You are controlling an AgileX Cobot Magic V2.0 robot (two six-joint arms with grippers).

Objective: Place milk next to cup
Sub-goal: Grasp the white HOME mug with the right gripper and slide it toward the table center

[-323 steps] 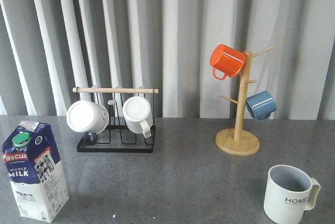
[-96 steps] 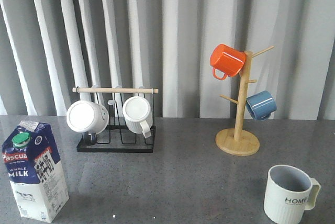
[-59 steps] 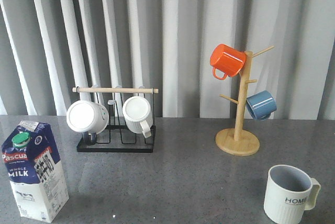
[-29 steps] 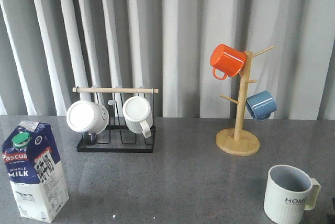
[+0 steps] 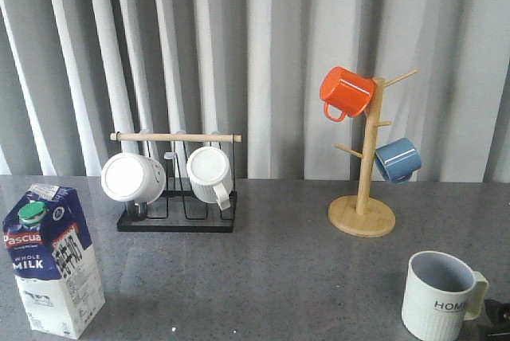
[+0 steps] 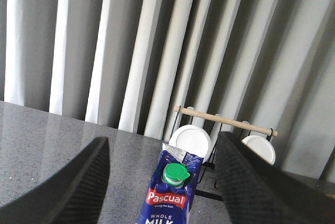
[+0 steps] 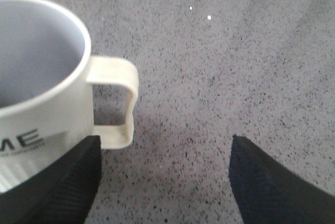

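On speckled grey stone, both end effectors gape: gabled milk, ribbed cup.

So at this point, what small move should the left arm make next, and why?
Probably ease the left gripper forward and down around the milk. Its fingers stand open on either side of the carton's green cap in the wrist view, touching nothing, and the carton stands upright far from the cup, at the table's opposite end.

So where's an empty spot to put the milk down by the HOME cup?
The bare grey tabletop left of the HOME mug, in front of the wooden mug tree, is free. The mug's handle side is tight: the right end effector sits there.
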